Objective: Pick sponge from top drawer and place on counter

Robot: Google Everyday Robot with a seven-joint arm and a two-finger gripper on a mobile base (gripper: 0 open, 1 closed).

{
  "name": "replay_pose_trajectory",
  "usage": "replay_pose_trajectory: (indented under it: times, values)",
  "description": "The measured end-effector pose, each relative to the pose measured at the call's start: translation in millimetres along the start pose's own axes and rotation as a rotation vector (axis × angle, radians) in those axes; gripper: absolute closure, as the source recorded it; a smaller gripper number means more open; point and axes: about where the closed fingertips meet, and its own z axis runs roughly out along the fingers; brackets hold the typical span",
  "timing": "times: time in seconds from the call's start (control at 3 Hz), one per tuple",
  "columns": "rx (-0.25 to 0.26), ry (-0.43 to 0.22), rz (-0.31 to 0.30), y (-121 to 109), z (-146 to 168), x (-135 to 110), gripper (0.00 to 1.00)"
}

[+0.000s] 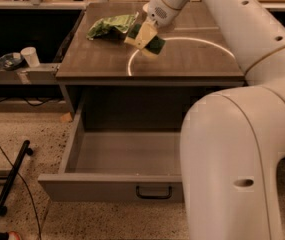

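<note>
The white arm (242, 29) reaches over the grey-brown surface (192, 59), its gripper (146, 40) tilted down, fingers (140, 36) letting go of the green-and-yellow sponge (158, 45). A wrinkly light-green bag (109, 26) lies just beside.

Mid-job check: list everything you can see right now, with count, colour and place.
sponge: one, dark green over yellow, over the counter, beside the bag
bag: one, light green, counter's back left
counter: one, grey-brown, white arc across it
top drawer: one, grey, pulled open, nothing visible inside
cup: one, white, ledge left of counter
bowls: two, dark, beside the cup
rod: one, black, floor left of drawer
arm: one, white, right foreground, reaching over counter
gripper: one, cream, jaws letting go of the sponge
</note>
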Motion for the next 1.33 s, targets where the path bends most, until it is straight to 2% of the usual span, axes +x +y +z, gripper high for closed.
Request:
replay_pose_trajectory:
  times: [0.33,0.67,1.0,1.33]
  values:
    - [-0.027,-0.016,-0.015,6.2,9.3,-5.3,0.36]
    - [-0.025,-0.014,-0.013,5.6,9.2,-4.7,0.11]
    - [-0.025,-0.014,-0.013,5.6,9.2,-4.7,0.0]
    - [-0.025,-0.014,-0.013,5.6,9.2,-4.7,0.0]
